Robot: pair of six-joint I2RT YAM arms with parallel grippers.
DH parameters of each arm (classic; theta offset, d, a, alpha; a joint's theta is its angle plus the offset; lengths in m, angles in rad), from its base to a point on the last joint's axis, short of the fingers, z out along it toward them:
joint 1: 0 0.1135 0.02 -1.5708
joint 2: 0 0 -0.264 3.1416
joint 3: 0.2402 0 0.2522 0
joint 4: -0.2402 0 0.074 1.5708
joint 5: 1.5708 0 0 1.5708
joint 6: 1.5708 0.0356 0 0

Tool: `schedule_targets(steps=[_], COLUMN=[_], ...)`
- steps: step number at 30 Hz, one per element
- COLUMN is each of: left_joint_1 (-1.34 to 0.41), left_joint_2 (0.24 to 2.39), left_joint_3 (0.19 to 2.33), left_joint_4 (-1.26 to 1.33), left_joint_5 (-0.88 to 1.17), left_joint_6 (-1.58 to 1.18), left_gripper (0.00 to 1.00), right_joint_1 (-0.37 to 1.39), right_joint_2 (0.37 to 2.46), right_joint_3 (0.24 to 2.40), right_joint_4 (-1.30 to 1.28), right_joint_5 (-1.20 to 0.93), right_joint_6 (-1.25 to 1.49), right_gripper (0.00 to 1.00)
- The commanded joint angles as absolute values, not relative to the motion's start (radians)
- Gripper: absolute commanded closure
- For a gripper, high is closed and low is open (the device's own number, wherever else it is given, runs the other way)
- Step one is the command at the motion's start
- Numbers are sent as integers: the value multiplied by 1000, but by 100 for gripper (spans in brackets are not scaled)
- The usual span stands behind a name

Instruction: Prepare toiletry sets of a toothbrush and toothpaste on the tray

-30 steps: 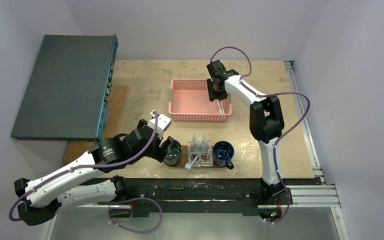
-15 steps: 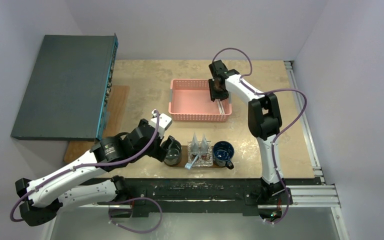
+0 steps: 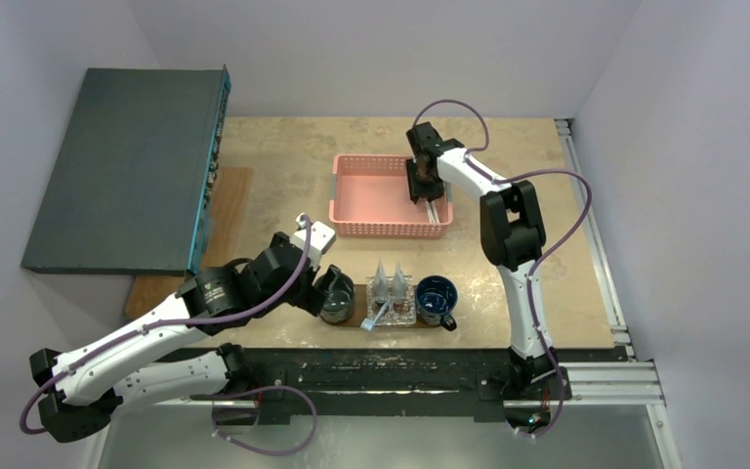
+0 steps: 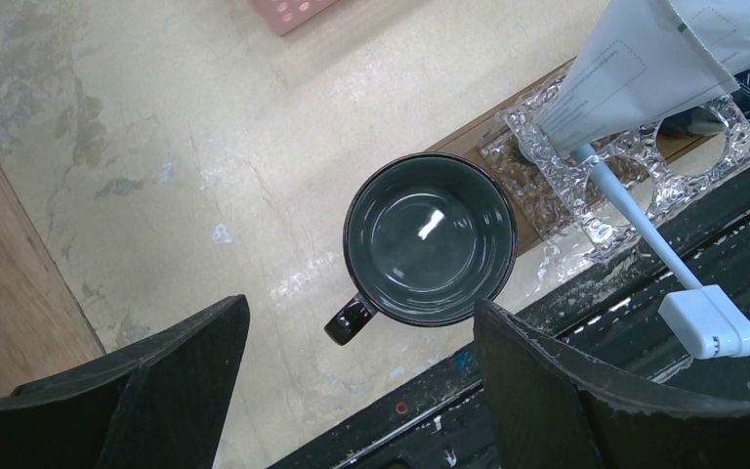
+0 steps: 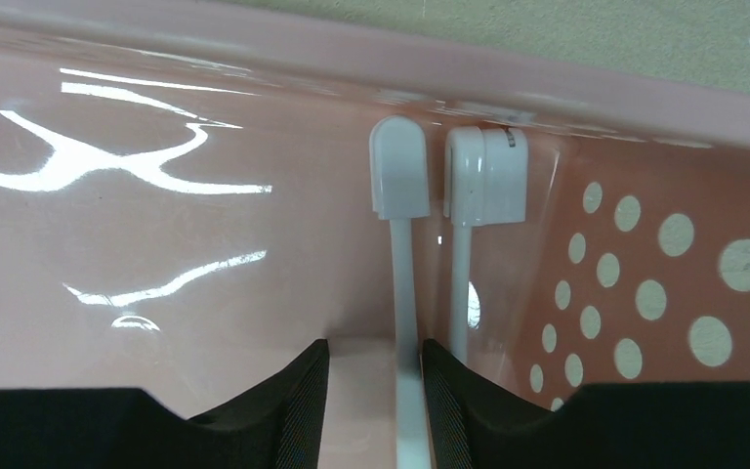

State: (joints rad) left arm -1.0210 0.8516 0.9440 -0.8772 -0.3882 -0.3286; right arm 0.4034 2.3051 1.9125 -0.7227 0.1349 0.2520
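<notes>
Nearest me, along the front edge of the worktop (image 3: 283, 166), lies the tray (image 4: 469, 142). A black mug (image 4: 430, 239) stands at its left end, a clear glass holder (image 4: 566, 195) sits in the middle and a dark blue mug (image 3: 436, 295) is at the right. My left gripper (image 4: 359, 308) hangs above the black mug with its jaws spread wide, touching nothing. White toothpaste tubes (image 4: 635, 68) stand upright in the holder. A pale blue toothbrush (image 4: 645, 230) leans out of it, its capped head over the black front rail.

Farther back is the pink basket (image 3: 371, 230). My right gripper (image 5: 373, 352) is down inside it by the right wall, jaws narrow but not clamped. The handle of one basket toothbrush (image 5: 400, 181) runs between them, close to the right finger. A second basket toothbrush (image 5: 485, 176) lies just beside it, against the perforated wall.
</notes>
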Motion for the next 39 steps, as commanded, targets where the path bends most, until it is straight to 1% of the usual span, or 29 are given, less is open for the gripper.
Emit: schedule_targets(steps=[1,7,11,13,16,22,39], left_joint_1=[-1014,-1014,-1013,-1013,-1013,-1013,-1012], left_joint_2=[847,848,850,851,849,842,828], left_joint_3=[941,940,942,942,942,942,957], left_joint_4=[-842,-843,-842,-843,-844,-843,-831], left_joint_5=[-377,-376,-371,-371,-371,-377,-386], left_joint_6=[-314,-314,-314,-314,-315,-316,-343], left_gripper=[16,16,16,16,16,16,16], right_joint_1=[399,399,398,399,398,398,402], right_joint_2=[2322,2329,2327,2326,2305,2222,1933], right_joint_3=[1942,1916,1904,1903,1902,1872,1696], right_joint_4=[-727,-722,-719,-722,-717,-674,-487], right_joint_5=[108,84,68,66,19,24,-15], right_joint_6=[238,239,241,242,244,245,242], right_gripper=[60,83,96,100,100,100,100])
